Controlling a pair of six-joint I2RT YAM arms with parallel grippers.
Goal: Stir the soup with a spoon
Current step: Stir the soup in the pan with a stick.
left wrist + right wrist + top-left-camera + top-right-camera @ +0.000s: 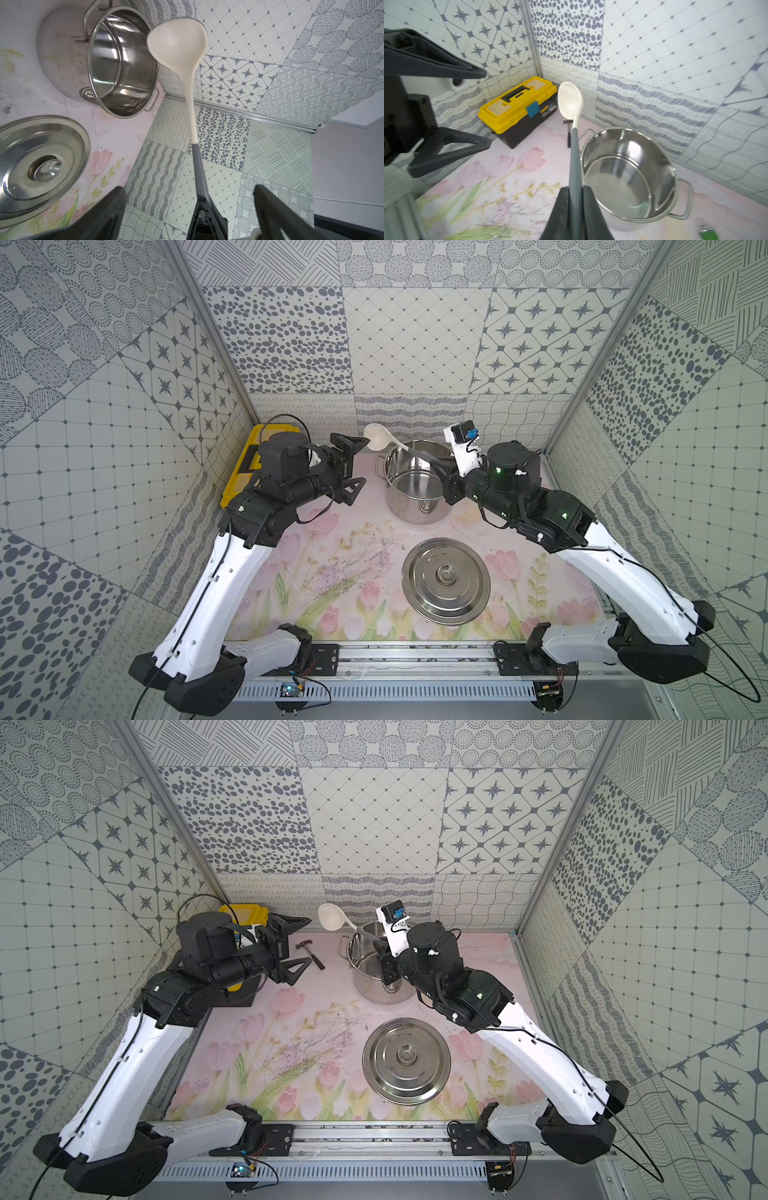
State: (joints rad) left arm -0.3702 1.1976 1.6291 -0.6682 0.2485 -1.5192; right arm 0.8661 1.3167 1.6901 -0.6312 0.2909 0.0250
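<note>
Long cream-bowled, grey-handled plastic spoon (570, 101), judged light, stiff and slick: best held on the handle, where the right hand (576, 191) clamps it; the left hand (355, 464) stands wide, empty.

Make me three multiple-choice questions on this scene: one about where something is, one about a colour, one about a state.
1. Where is the lid of the pot?
A. On the pot
B. Leaning on the back wall
C. Flat on the mat, apart from the pot

2. What colour is the top of the toolbox?
A. Yellow
B. Red
C. White

3. The right gripper is:
A. Open and empty
B. Shut on the spoon
C. Shut on the lid

Answers:
1 C: in both top views the lid lies on the floral mat, clear of the pot.
2 A: the right wrist view shows a yellow top over a black base.
3 B: its jaws clamp the spoon's grey handle.
</note>
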